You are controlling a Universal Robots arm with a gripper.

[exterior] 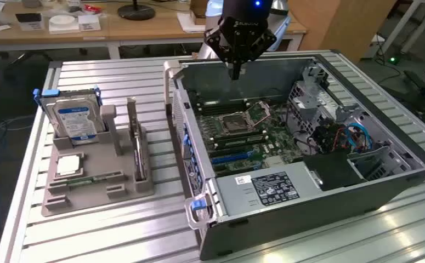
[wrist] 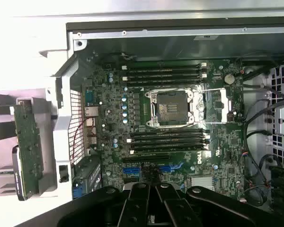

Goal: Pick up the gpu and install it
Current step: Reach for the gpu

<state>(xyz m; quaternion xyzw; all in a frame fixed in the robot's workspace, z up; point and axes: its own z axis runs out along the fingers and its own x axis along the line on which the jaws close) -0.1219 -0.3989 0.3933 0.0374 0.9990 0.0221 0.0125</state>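
Exterior view: claw (exterior: 236, 74) clenched empty (open case (exterior: 307, 200) beneath it), gpu (exterior: 135, 149) well apart from it, racked on the worktop (exterior: 102, 233), not yet picked up.

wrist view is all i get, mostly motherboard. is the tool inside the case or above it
Observer: Above it, as far as I can tell. The tool hangs shut and empty over the far end of the open case.
Operator: where is the gpu from out there
Observer: The gpu stands on edge in a grey holder, to the exterior view's left of the case, with nothing touching it.
Operator: anything else standing in that holder
Observer: A hard drive with a blue label stands upright at the holder's far end, apart from the gpu.
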